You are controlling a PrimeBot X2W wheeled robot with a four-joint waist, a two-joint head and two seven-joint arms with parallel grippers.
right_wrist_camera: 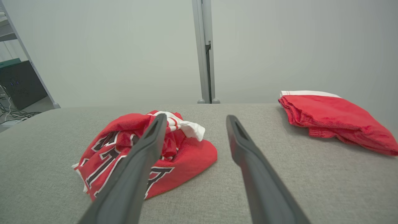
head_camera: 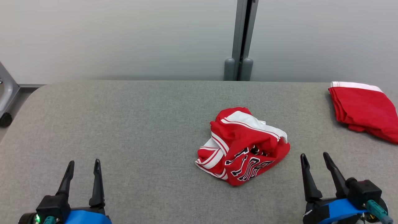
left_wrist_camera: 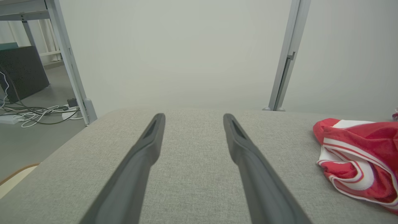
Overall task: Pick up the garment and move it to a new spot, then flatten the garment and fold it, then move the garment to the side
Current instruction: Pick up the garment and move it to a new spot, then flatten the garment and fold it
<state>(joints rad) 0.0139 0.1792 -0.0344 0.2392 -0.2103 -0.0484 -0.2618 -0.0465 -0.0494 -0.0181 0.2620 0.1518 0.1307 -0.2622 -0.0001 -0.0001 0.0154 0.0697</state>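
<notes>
One crumpled red-and-white lettered garment (head_camera: pixel 245 146) on grey table (head_camera: pixel 124 124), both jaws apart, empty.

I am looking down from the head camera, high over the grey table (head_camera: pixel 124 124), facing the wall (head_camera: pixel 124 37). The left wrist camera is sitting low and close to the table, peering along the left gripper (left_wrist_camera: pixel 193 115) toward that wall. The right wrist camera is doing likewise along the right gripper (right_wrist_camera: pixel 196 115). All three are sharing the crumpled red jersey (head_camera: pixel 242 146) and the grey post (head_camera: pixel 242 37).
</notes>
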